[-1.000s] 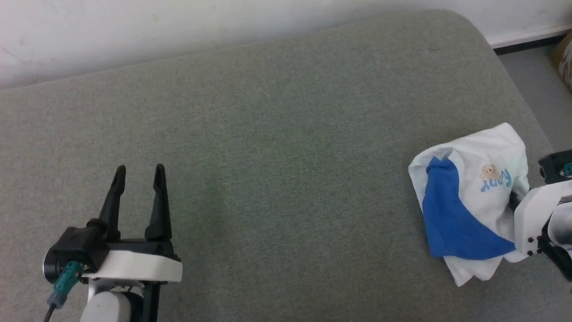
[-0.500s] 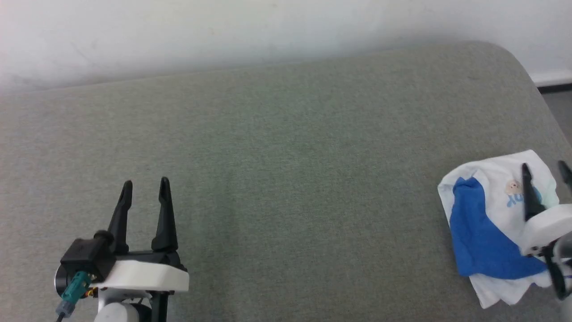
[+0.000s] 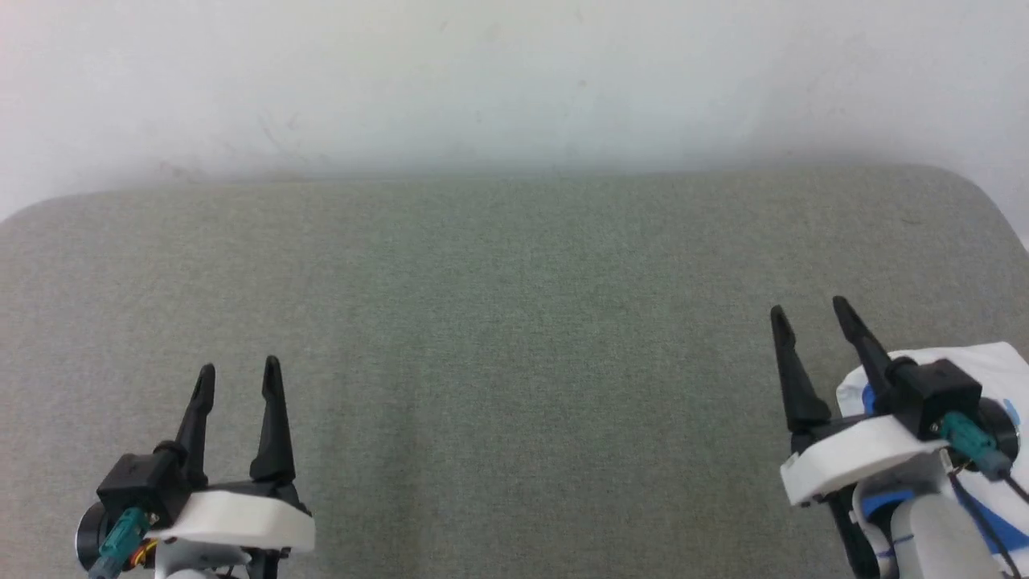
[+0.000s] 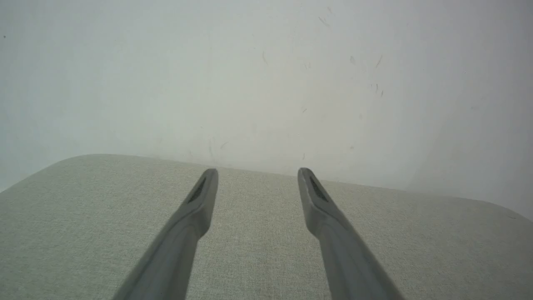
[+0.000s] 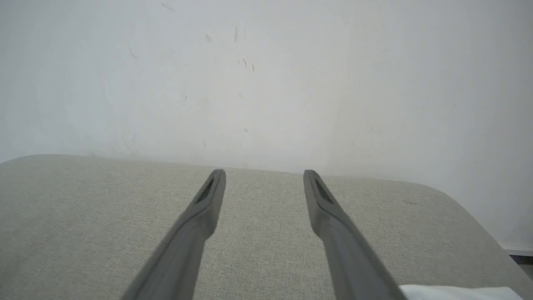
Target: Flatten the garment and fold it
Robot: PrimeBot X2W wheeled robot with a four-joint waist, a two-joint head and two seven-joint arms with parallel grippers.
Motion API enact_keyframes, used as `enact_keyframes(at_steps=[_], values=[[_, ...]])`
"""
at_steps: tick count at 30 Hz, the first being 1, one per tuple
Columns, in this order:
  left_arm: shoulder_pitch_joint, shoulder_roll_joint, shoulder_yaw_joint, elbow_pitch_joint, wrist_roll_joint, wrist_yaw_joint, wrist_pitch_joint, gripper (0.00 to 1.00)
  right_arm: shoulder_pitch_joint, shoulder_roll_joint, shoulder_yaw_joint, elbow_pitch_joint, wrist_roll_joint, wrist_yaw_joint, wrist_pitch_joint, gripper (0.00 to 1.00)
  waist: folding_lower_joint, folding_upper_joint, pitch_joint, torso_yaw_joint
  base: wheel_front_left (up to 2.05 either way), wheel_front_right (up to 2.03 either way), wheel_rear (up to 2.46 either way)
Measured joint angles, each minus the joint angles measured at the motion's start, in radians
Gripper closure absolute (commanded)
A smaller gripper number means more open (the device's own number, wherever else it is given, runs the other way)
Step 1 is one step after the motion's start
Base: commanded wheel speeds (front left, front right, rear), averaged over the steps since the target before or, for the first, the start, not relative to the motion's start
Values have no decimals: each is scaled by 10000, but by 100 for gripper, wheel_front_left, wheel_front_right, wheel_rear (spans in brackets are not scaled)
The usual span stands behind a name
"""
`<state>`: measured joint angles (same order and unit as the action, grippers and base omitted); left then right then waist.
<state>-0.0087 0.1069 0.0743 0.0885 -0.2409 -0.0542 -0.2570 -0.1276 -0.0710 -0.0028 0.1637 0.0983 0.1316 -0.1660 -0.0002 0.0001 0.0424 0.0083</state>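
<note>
Garment (image 3: 1001, 366) on grey cushion (image 3: 514, 322), partly behind right gripper (image 3: 808, 307).

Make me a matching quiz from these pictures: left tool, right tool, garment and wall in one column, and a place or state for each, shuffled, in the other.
Column one:
1. left tool
2. right tool
3. garment
4. wall

Column two:
A. white and blue, lying at the head view's lower right edge
B. open, at the lower left, over bare cushion
C. pale and scuffed, behind the cushion
D. open, at the lower right, next to the garment

Pairs: 1-B, 2-D, 3-A, 4-C
</note>
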Motion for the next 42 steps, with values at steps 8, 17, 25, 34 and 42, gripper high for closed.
enact_keyframes(at_steps=[8, 17, 25, 34, 42], values=[[608, 257, -4, 324, 169, -201, 0, 0, 1781, 173, -98, -1331, 63, 0, 213, 0, 1, 0, -427, 55, 0, 0, 0], [1046, 301, -29, 355, 219, -334, 0, 0, 2616, 174, -242, -1875, 431, 0, 330, 0, 2, 0, -639, -36, 0, 0, 0], [1046, 278, -65, 362, 219, -420, 0, 0, 2614, 176, -123, -2025, 374, 0, 422, 0, 2, 0, -690, 47, 0, 0, 0], [1044, 270, -90, 408, 215, -428, 33, 100, 2613, 171, -113, -2038, 372, 0, 435, 100, 2, 0, -679, 68, 0, 0, 0], [1039, 226, -123, 353, 251, -407, 213, 100, 2592, 171, -111, -2029, 326, 0, 512, 100, 2, 0, -662, 58, 0, 0, 0]])
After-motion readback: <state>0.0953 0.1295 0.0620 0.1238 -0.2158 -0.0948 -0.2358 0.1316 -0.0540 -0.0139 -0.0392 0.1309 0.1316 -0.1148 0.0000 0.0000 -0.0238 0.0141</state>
